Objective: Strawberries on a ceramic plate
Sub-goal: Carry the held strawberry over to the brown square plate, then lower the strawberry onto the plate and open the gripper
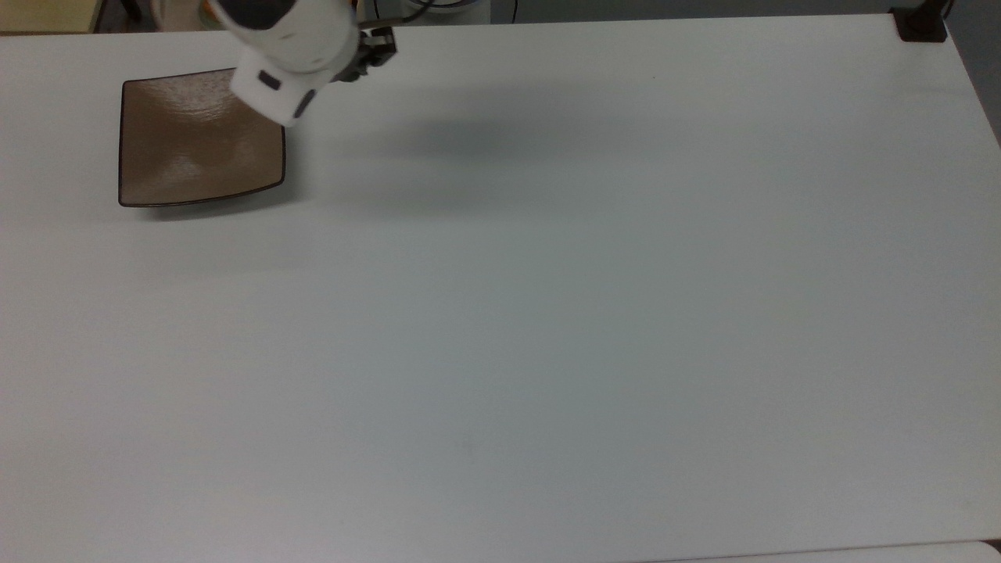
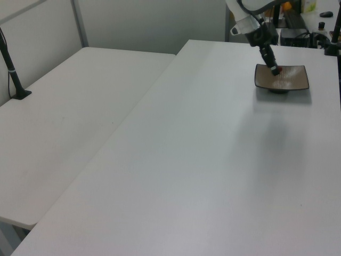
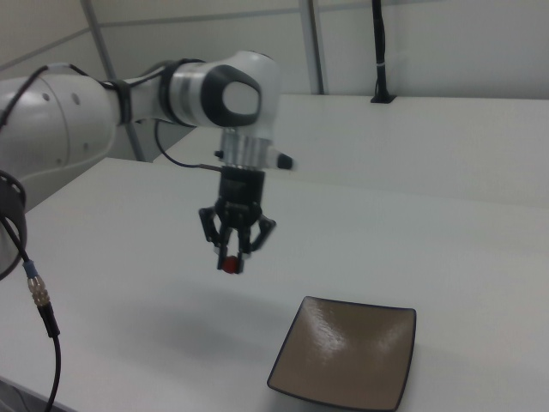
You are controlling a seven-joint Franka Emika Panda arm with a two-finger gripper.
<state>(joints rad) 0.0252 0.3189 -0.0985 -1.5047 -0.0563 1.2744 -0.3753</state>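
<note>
The ceramic plate (image 1: 180, 148), square, glossy brown with a thin dark rim, lies at the top view's upper left on the white table (image 1: 547, 313). The arm's white wrist (image 1: 285, 55) covers the plate's upper right corner there. In the right view my gripper (image 3: 232, 260) hangs in the air, pointing down, left of the plate (image 3: 347, 360) and well above it. It is shut on the small red strawberry (image 3: 230, 266). In the left view the gripper (image 2: 275, 67) holds the strawberry (image 2: 276, 69) in the air short of the plate (image 2: 295, 80).
A black mount (image 1: 919, 23) stands at the table's corner in the top view's upper right. A second white table (image 2: 69, 117) with a black pole (image 2: 13, 74) adjoins at the left view's left. A bowl with food (image 1: 227, 9) sits beyond the table's edge.
</note>
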